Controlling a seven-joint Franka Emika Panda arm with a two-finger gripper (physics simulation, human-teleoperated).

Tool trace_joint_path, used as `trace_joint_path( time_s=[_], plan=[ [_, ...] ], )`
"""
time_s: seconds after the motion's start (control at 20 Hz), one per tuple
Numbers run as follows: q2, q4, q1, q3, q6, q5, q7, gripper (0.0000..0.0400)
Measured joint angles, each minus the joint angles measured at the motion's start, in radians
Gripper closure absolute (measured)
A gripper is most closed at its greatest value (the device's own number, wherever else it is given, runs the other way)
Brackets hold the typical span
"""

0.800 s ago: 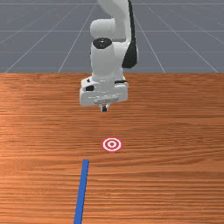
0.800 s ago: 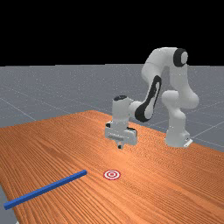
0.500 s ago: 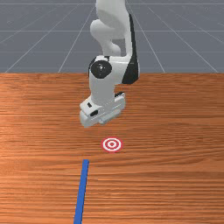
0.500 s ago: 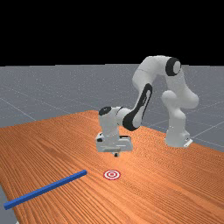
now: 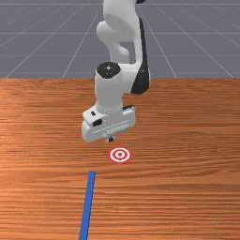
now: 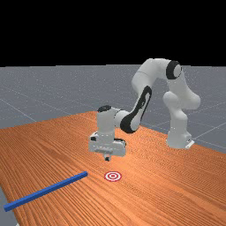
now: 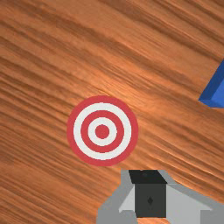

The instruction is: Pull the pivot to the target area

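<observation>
"Spreading out under the pincer point(image 5: 110, 139), what's that?"

"Orange-brown desk point(image 5: 187, 117), streaky grain, and grey floor point(image 6: 26, 88) with pale lines beyond."

"And the blue bar point(image 5: 87, 204)?"

"Flat on the desk, off to the front view's left of the pincer and farther from the arm's base. Its long axis runs away from the pincer, one end nearest it, slanting slightly left in that view."

"Pincer open?"

"No, fingers together, gripping nothing, above the wood. That red-and-white target point(image 5: 120, 154) lies near, lower down."
</observation>
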Motion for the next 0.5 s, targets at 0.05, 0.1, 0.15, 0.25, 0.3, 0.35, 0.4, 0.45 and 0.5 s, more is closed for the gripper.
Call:
trace_joint_path(
  time_s=[0.05,0.1,0.15,0.25,0.3,0.35,0.4,0.45,0.5],
  plan=[
    [0.002,0.003,-0.006,-0.006,-0.002,0.008,0.013,0.04],
    [0.005,0.008,-0.017,-0.011,-0.004,0.014,0.013,0.04],
    [0.009,0.014,-0.031,-0.016,-0.007,0.017,0.002,0.04],
    [0.015,0.029,-0.096,0.016,-0.018,0.03,-0.151,0.04],
    [0.017,0.032,-0.104,0.013,-0.02,0.031,-0.158,0.04],
    [0.018,0.034,-0.111,0.014,-0.021,0.034,-0.165,0.04],
    [0.019,0.034,-0.105,0.006,-0.01,-0.016,-0.215,0.04],
    [0.035,0.064,-0.111,0.012,-0.022,-0.023,-0.247,0.04],
    [0.06,0.109,-0.113,0.014,-0.042,-0.023,-0.246,0.04]
  ],
)
